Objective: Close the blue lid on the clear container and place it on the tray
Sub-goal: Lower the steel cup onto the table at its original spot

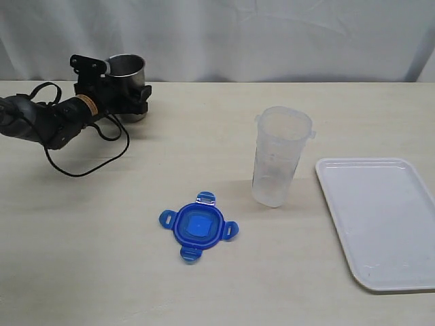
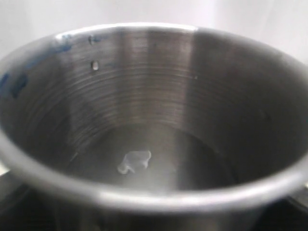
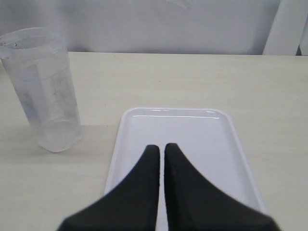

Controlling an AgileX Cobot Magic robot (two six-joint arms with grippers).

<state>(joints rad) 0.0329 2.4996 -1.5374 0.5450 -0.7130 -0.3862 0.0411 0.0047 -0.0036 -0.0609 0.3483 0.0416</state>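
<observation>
Upper left, the left gripper (image 1: 138, 99) seems against the steel cup (image 1: 127, 68); clamped or not, I cannot tell. The right gripper (image 3: 161, 147) is together above the tray (image 3: 207, 134). The blue lid (image 1: 198, 226) lies lower centre, the clear container (image 1: 279, 157) upright nearby.

the steel cup (image 2: 154, 96) fills the view, blue smudges (image 2: 19, 82) on its inner wall near the rim.

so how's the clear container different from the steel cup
The clear container is see-through plastic; the steel cup is opaque metal. The container is taller and slimmer; the cup is squat. The container stands mid-table; the cup is at the back left. Both are upright and open-topped.
</observation>
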